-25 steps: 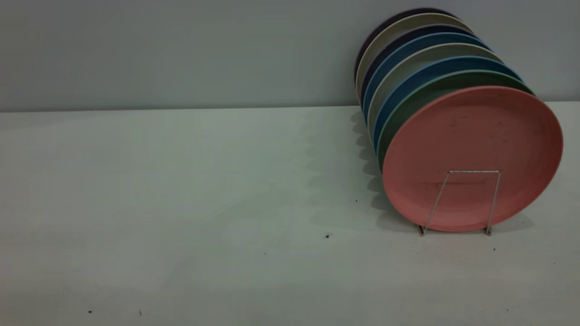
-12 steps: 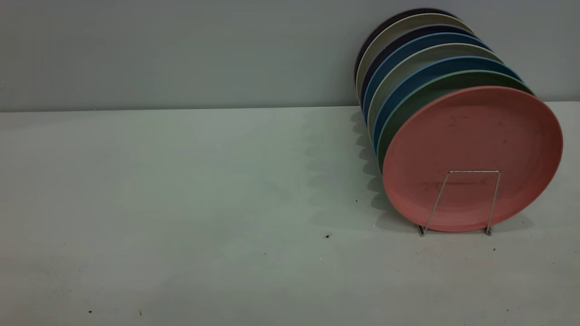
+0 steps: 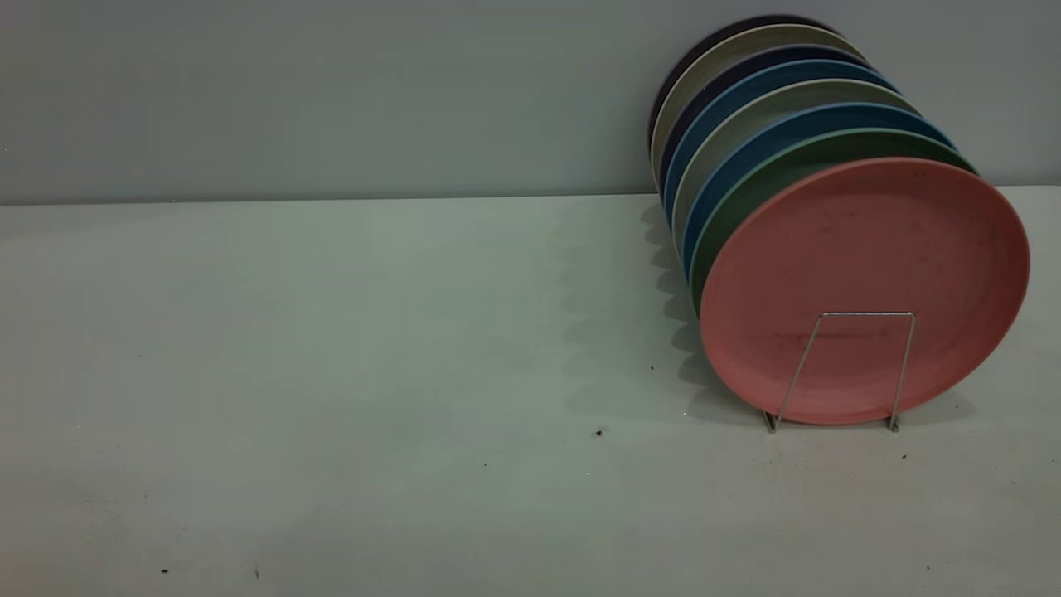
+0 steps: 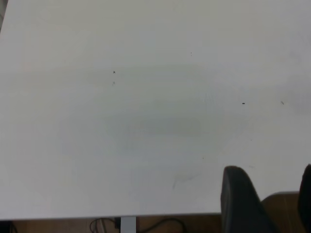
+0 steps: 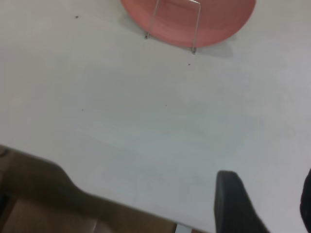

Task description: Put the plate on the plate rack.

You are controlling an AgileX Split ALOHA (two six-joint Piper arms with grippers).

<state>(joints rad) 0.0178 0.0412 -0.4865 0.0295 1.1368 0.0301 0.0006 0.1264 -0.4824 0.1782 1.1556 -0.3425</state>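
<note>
A: The plate, the salmon-pink one, stands on edge in the plate rack at the right side of the white table. It is the frontmost of the row, and its face carries faint dark smudges.

B: And the rack itself?

A: Only its front wire loop shows clearly, a thin silver trapezoid crossing the lower part of the pink plate, with its two feet on the table. It is much lower than the plates.

B: What stands behind the pink plate?

A: A green plate directly behind it, then blue plates alternating with pale grey ones, and a dark plate at the very back against the grey wall. They overlap closely, all leaning the same way.

B: Where are the grippers?

A: Neither shows in the exterior view. The left gripper hangs over the table's near edge, well apart from the rack, its dark fingers spread with nothing between them. The right gripper also sits above the near edge, fingers likewise parted and holding nothing; its wrist view shows the pink plate and the wire loop farther off.

B: Anything else on the table?

A: A few small dark specks.
</note>
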